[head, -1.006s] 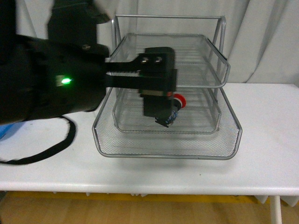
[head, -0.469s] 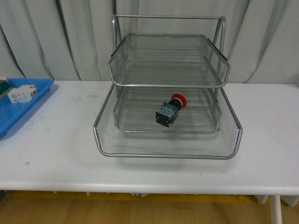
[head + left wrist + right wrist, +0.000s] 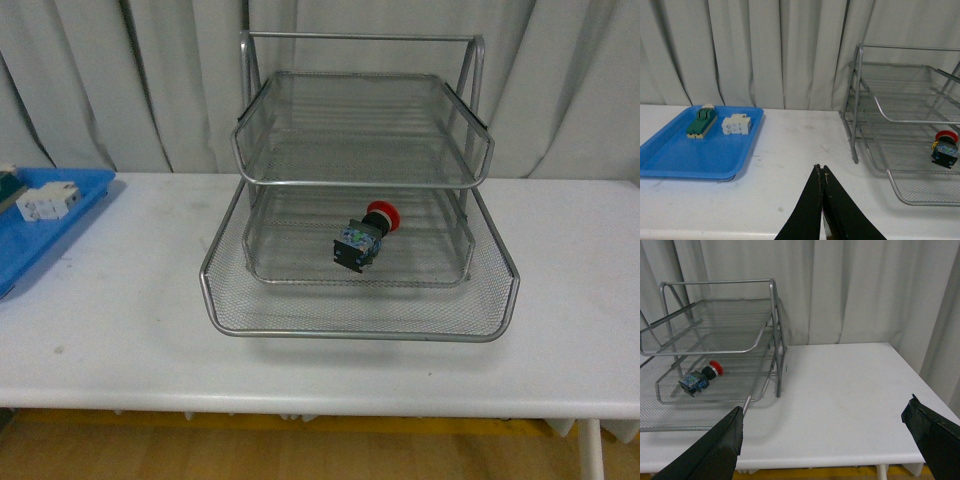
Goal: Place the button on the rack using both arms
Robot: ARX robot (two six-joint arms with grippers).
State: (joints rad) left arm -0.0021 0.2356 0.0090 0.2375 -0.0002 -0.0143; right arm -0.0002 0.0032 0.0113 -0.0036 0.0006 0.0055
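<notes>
Since the red-capped push-button [image 3: 362, 240] lies in the silver wire-mesh rack [image 3: 358, 322], placing looks done; left hand [image 3: 821, 169] closed, right hand [image 3: 825, 410] open, I need only retire.

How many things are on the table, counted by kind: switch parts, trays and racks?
Red-capped button, lying in the rack: 1
Green-and-cream switch block, on the blue tray: 1
White block, on the blue tray: 1
Blue tray: 1
Wire rack: 1
Total: 5
</notes>
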